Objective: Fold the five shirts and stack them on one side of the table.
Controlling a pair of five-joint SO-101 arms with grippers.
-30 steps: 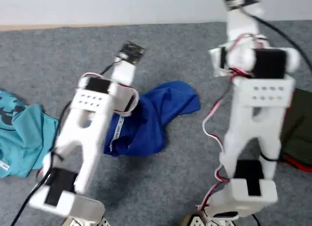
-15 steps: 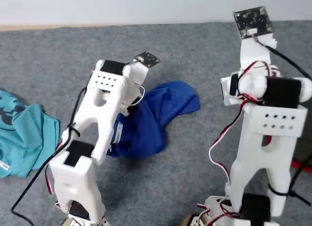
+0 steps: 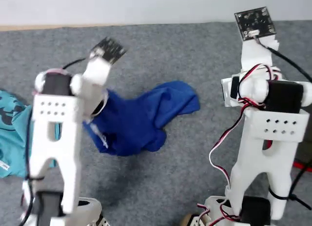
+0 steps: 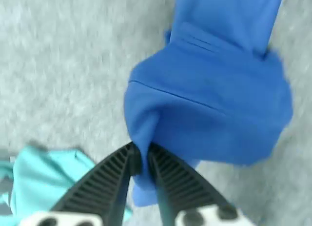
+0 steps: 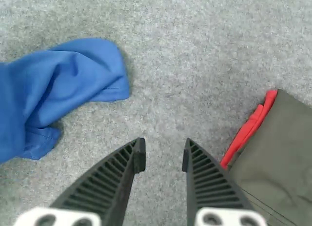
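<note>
Blue shirt (image 3: 141, 119) stretches diagonally away from the clamping left claw (image 4: 141, 150)

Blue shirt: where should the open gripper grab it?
Probably the loose rounded end of the blue shirt, approached from the side of the right gripper: that end lies flat and free on the table nearest it, while the left gripper pinches the bunched opposite end.

The blue shirt (image 3: 141, 121) lies crumpled in the middle of the grey table (image 3: 195, 55), with one end stretched out toward the right arm's side. A bunched fold of it is pinched tight in the left gripper (image 4: 141, 155). A teal shirt (image 3: 14, 133) with a dark print sits rumpled at the left edge. Far right, an olive shirt (image 5: 282, 157) lies flat, and a red shirt (image 5: 246, 133) peeks out along its edge.
</note>
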